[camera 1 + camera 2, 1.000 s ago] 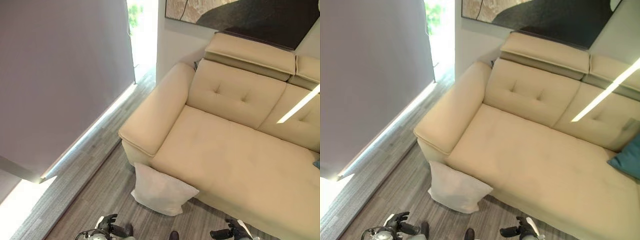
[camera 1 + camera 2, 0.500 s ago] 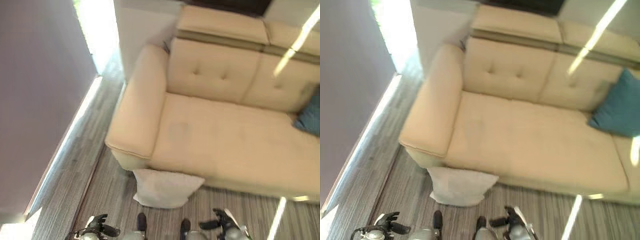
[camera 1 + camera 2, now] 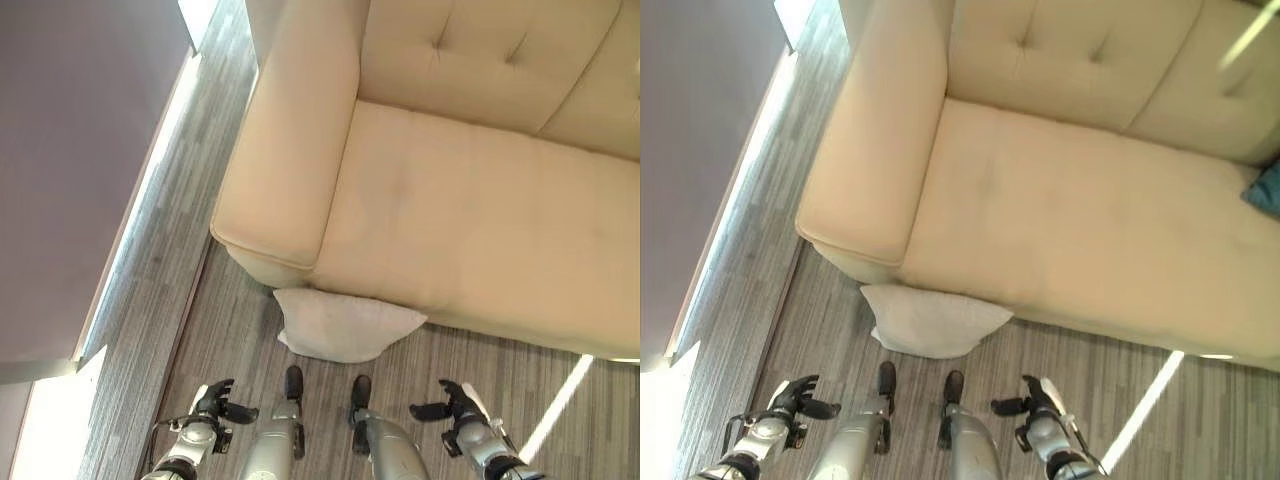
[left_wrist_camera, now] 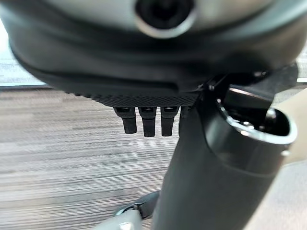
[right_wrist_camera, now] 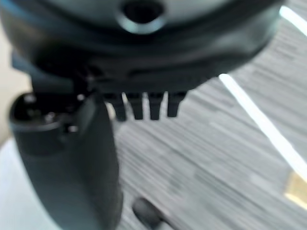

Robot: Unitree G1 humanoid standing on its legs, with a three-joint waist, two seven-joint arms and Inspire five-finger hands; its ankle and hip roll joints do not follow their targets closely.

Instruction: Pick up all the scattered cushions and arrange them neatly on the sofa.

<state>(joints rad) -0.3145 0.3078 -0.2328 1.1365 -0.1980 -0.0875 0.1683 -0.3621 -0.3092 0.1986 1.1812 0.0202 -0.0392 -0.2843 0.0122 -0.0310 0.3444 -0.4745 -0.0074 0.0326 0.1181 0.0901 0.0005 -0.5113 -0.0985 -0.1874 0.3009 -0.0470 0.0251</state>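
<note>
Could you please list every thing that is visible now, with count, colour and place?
Square white fabric cushion: one, white, on the floor, leaning against the sofa's front below the armrest end.
Teal cushion: one, teal, on the sofa seat at the view's right edge, partly cut off.
Beige upholstered sofa: one, beige, behind the white cushion, with a tufted back.
Grey wood-plank floor: one, grey, in front of and beside the sofa.
Left hand: one, dark, low over the floor, fingers relaxed, holding nothing.
Right hand: one, dark, low over the floor, fingers relaxed, holding nothing.

Bare wood floor (image 3: pixel 210 330) lay between both hands and the white cushion (image 3: pixel 345 325), which leaned against the sofa (image 3: pixel 470 230) front; seat surface unobstructed.
</note>
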